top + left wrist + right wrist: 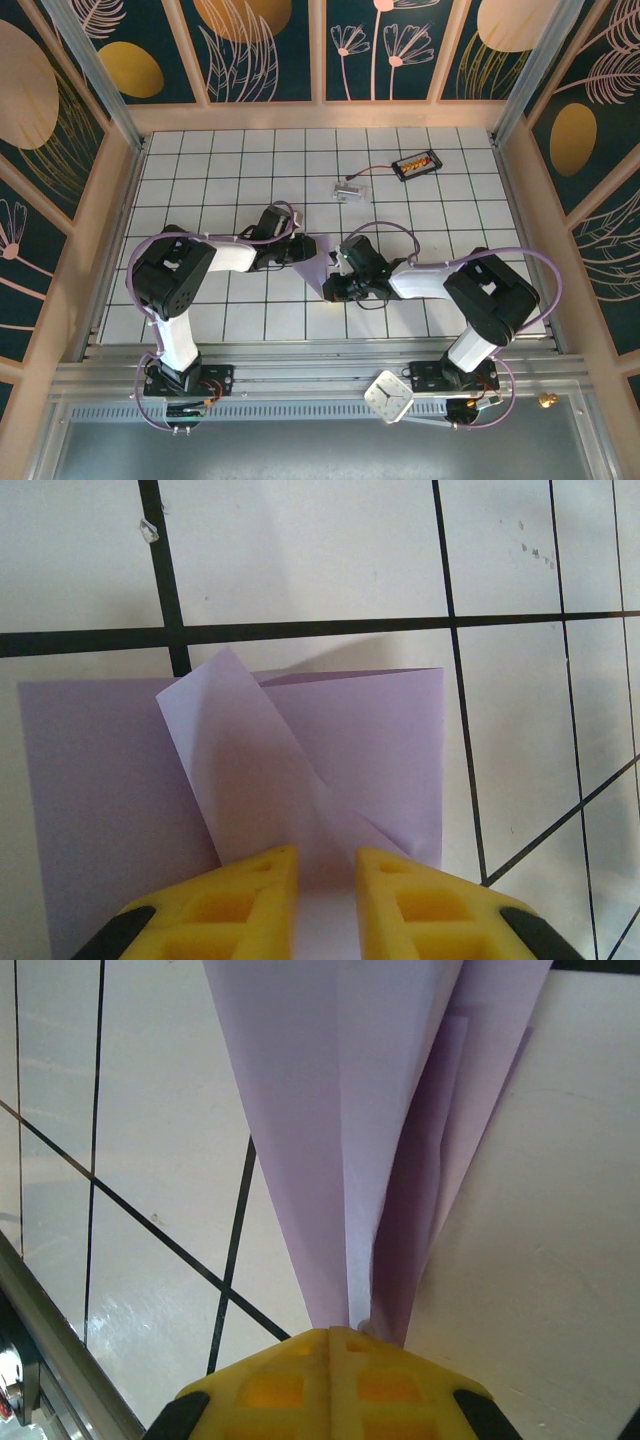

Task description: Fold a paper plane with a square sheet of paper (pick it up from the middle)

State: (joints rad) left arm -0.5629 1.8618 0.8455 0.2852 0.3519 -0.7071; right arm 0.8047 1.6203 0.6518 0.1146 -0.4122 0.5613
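Top external view: the lavender paper [318,264] lies on the white tiled table [200,190] at the middle of the frame, a folded shape that narrows toward the lower right, stretched between the two arms. The left gripper [296,250] meets its upper left end and the right gripper [333,286] meets its lower right tip. Toward the upper middle, well apart from the paper, sits a small clear plastic piece [348,190] joined by a wire to a black box with orange parts [415,164] at the upper right. A white clock-like square [388,395] rests on the metal rail at the lower middle, between the arm bases. In the left wrist view the paper spreads flat across the tiles in the middle of the frame, and one paler flap [240,770] is folded over it at a slant, running down into the gap between the yellow fingers [250,900] at the bottom edge. Those fingers stand a little apart, and I cannot tell whether either one touches the flap. In the right wrist view the paper fans out from the top of the frame and tapers to a creased point at the bottom middle, where the right gripper's yellow fingers [270,1385] are pressed together, pinching that tip, with layered folds showing on its right side
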